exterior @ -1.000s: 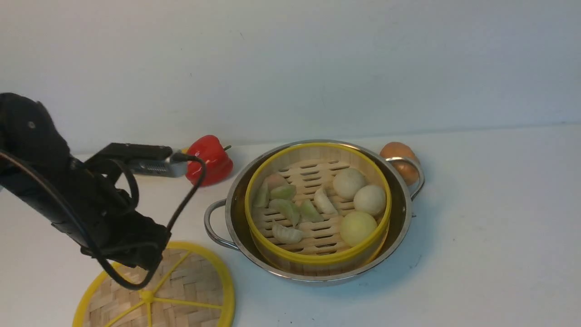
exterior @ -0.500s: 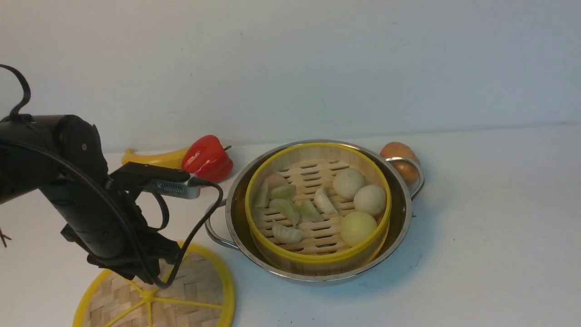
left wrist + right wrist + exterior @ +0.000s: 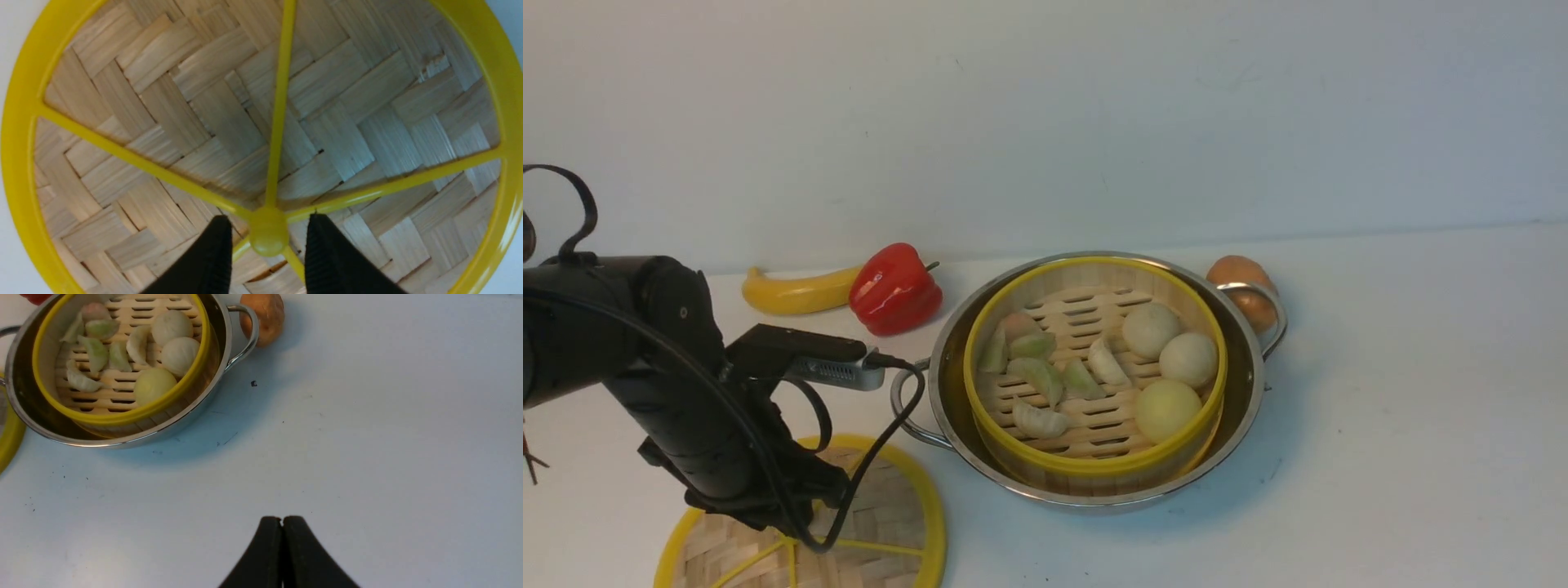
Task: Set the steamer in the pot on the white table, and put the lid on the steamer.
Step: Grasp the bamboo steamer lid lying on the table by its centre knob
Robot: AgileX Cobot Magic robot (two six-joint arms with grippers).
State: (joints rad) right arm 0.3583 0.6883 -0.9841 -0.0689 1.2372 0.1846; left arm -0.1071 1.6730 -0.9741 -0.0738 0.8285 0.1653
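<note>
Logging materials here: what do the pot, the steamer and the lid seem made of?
The pot: polished metal, likely stainless steel; mirror-like reflections. The steamer: pale matte bamboo slats; glossy yellow rim, probably plastic. The lid: woven matte bamboo strips; shiny yellow rim and spokes, probably plastic.

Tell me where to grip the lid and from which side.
Grip the central hub of the lid, coming straight down from above. The lid lies flat on the white table, so its rim likely offers little purchase, while the hub stands proud where the spokes meet. The left tool, jaws open, straddles it.
</note>
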